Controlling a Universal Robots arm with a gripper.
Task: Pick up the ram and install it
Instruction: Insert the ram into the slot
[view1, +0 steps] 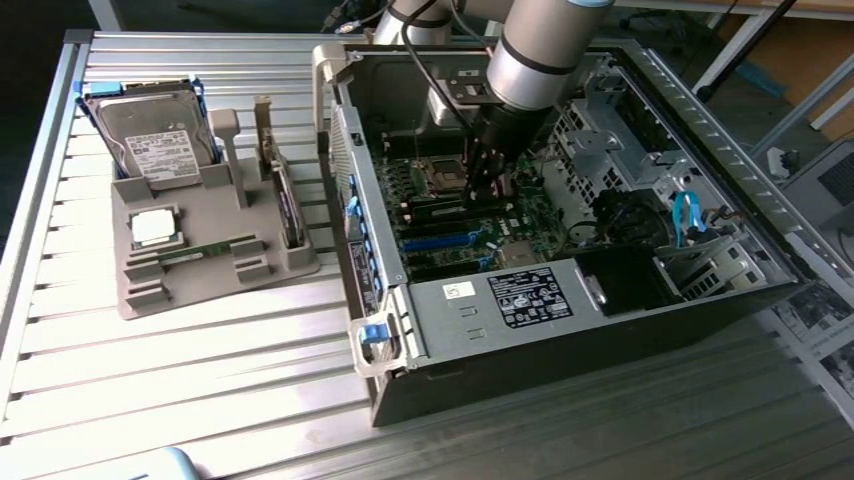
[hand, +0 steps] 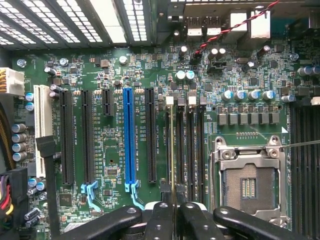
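Entry: my gripper (view1: 483, 190), arm reaching steeply down into the open computer case (view1: 454, 300), centre of the exterior view.

Exterior view's left: grey holder (view1: 200, 275) with a green stick (view1: 207, 250). Centre: my fingers pinch the ram (hand: 173, 150) edge-on, lined up along a memory slot, between the blue slot (hand: 128, 135) and the CPU socket (hand: 248, 187).

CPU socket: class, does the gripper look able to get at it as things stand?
Probably yes. The gripper hangs inside the open computer case beside the CPU socket, over the memory slots, and nothing covers the socket.
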